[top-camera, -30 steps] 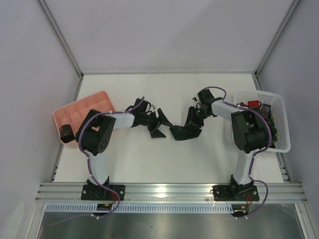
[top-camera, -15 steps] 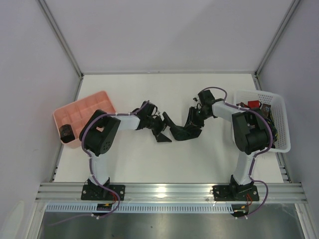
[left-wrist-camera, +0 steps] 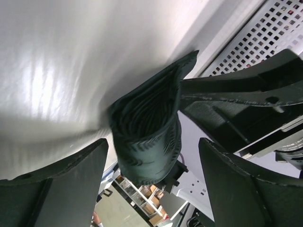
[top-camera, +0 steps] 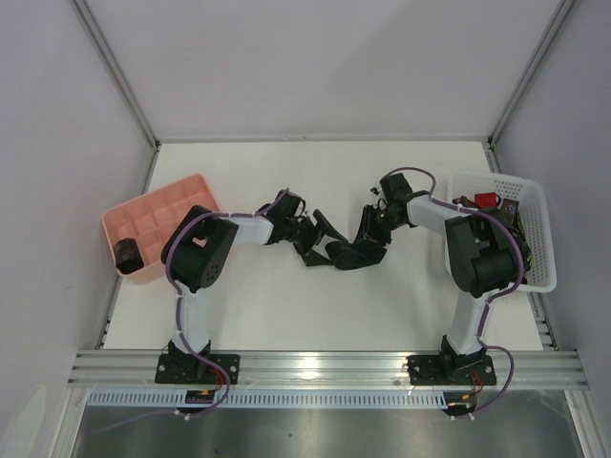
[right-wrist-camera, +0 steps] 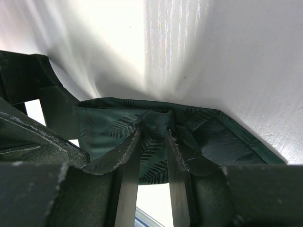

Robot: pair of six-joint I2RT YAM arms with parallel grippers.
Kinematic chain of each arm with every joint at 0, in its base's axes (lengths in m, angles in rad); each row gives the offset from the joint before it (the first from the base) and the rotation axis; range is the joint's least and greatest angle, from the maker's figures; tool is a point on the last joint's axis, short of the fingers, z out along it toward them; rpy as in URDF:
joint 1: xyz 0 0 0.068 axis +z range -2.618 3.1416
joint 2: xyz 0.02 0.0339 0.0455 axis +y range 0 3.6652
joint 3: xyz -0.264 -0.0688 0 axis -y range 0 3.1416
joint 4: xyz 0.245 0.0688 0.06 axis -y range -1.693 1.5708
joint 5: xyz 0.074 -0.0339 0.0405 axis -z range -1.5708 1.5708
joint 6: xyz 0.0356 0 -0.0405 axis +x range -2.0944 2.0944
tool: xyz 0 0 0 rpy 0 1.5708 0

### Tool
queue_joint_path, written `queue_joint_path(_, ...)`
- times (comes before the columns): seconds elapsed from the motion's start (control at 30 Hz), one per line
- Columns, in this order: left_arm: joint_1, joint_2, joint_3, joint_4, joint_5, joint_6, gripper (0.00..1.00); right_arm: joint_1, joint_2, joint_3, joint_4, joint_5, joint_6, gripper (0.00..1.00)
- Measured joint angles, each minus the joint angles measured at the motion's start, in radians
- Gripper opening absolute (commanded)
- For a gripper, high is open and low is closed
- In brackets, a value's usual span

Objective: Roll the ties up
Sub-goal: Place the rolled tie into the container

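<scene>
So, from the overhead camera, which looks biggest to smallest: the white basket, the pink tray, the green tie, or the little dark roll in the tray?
Largest: the white basket and the pink tray, too alike to rank, and both are partly hidden by arms.
Then the green tie.
Smallest: the dark roll.

L claw (top-camera: 318,239) to R claw (top-camera: 367,237) gap blocked by tie (top-camera: 347,256); basket (top-camera: 537,205) crowds R.

Runs white links (top-camera: 194,320) with black joint housings (top-camera: 196,260), purple cables (top-camera: 409,172) looped outside; carries dark matte fingers (right-wrist-camera: 125,179), edges scuffed.
</scene>
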Motion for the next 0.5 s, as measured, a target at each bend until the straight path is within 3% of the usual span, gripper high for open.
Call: queue_joint_path(0.5, -0.049, 0.017, 0.021, 0.001, -0.046, -0.015, 0.77, 0.000, -0.002, -0.014, 0.023, -0.005, 0.019, 0.32)
